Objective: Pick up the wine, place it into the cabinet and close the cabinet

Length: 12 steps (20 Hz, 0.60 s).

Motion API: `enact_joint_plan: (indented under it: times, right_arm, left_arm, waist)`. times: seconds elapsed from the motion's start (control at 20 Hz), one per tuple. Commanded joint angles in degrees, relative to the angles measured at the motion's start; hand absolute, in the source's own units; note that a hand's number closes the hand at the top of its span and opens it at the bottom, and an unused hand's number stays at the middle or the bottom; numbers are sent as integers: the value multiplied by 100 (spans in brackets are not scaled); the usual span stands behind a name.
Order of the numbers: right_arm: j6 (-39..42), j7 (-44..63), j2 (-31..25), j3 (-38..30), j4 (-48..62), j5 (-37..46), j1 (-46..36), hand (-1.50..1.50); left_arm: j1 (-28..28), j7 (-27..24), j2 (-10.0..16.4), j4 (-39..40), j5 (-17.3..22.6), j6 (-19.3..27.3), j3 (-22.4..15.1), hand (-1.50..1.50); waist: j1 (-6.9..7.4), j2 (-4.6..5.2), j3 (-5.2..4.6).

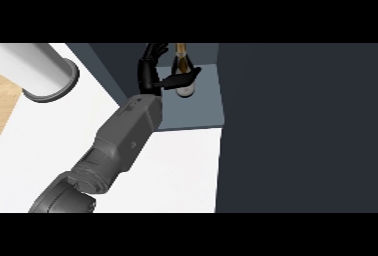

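White counter (184,170) filling the lower left and centre of the view, seen from steeply above. At 9 o'clock, hard against the left edge, a narrow wooden strip (6,95) bordering the counter. Just right of that, at 10 o'clock, a pale cylinder (33,62) with a grey rim at its nearer end, over the white surface; standing or lying, cannot tell.

From 7 o'clock, a grey left forearm (122,140) rising on a slant over the counter toward 12 o'clock, wide at the elbow end and narrower at the wrist. At its tip, just left of 12 o'clock, the black left hand (151,75), reaching into the open cabinet (193,112). Fingers (153,52) curving upward along the left side of the bottle's neck; thumb (181,78) stretched rightward across the bottle's body and touching it. Hand open, its fingers to the left of the wine bottle, not wrapped around it.

At 12 o'clock, the wine bottle (185,88) inside the cabinet, dark glass with a golden neck pointing to 12 o'clock and a paler rounded base toward 6 o'clock. Sits over the cabinet's blue-grey shelf floor; contact between base and shelf cannot be told. Darker cabinet wall left of the hand, at 11 o'clock.

From 1 o'clock down to 5 o'clock, a large dark panel (295,130) covering the whole right side of the view, its left edge just right of the bottle and of the shelf.
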Motion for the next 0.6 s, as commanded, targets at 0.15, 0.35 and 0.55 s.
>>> enact_joint_plan:
  times: [0.15,0.35,0.55]
  right_arm:
    - [59,150,-89,-58,-579,-253,273,-150]
    - [105,17,-102,-140,-447,-308,240,-150]
    - [75,-57,-68,-98,-265,-172,137,-150]
  left_arm:
    - [239,-133,66,224,-179,116,-50,-150]
    - [277,-214,188,285,-256,196,-71,-150]
    - [225,-62,334,284,-247,106,-15,-150]
  waist:
    - [-19,16,-9]
    - [-74,46,-9]
    - [-47,49,-11]
